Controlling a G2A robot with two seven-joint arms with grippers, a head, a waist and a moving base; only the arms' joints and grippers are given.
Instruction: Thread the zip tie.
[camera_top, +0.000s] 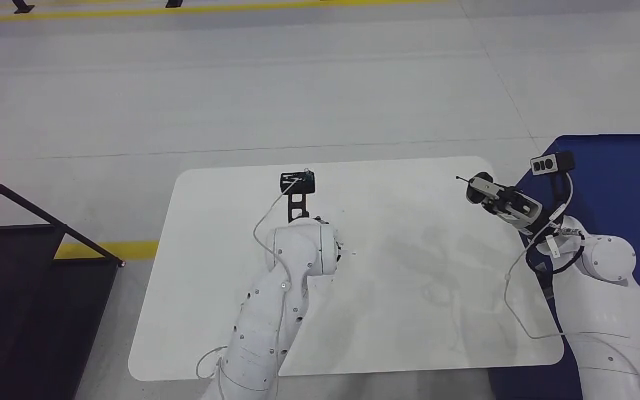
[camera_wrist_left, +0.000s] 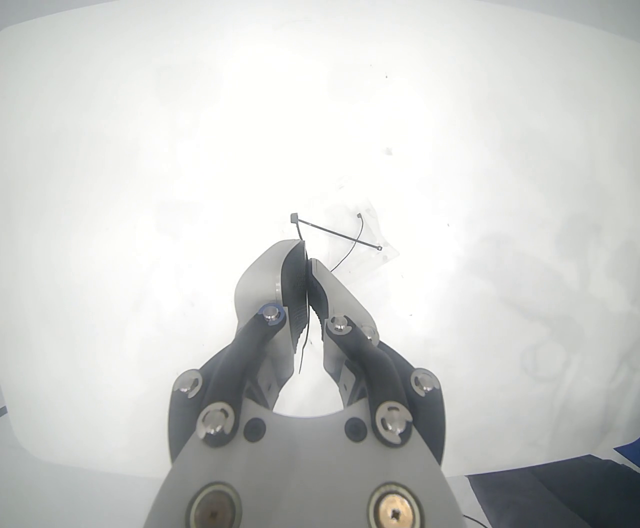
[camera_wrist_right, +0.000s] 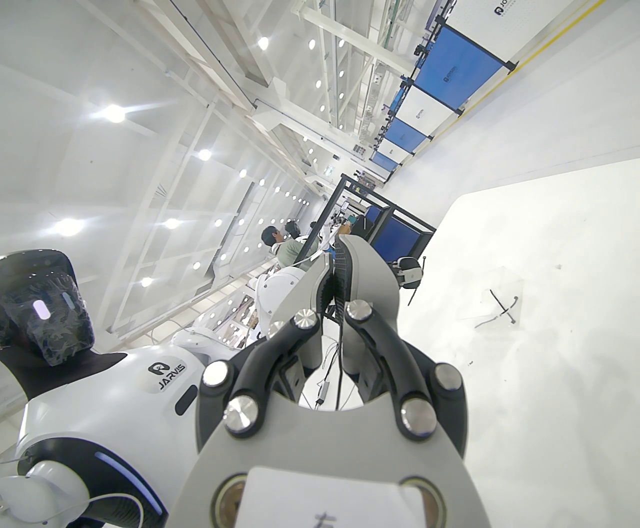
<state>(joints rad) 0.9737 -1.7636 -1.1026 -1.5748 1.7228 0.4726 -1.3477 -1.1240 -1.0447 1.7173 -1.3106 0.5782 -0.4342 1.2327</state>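
Observation:
My left gripper (camera_wrist_left: 306, 252) is shut on a black zip tie (camera_wrist_left: 295, 220). Its square head sticks out past the fingertips and its tail hangs back between the fingers. In the top view this gripper (camera_top: 298, 183) sits near the table's far edge. My right gripper (camera_top: 472, 186) hovers at the table's far right, pointing left, shut on a second thin black zip tie (camera_wrist_right: 342, 345) whose tip (camera_top: 460, 180) pokes out. From the right wrist view the left gripper (camera_wrist_right: 412, 272) shows farther off.
Two loose black zip ties (camera_wrist_left: 357, 242) lie crossed on a clear plastic sheet (camera_wrist_right: 500, 300) on the white table (camera_top: 400, 300). A dark frame (camera_top: 50, 230) stands off the table's left side and a blue area (camera_top: 600, 160) lies to its right.

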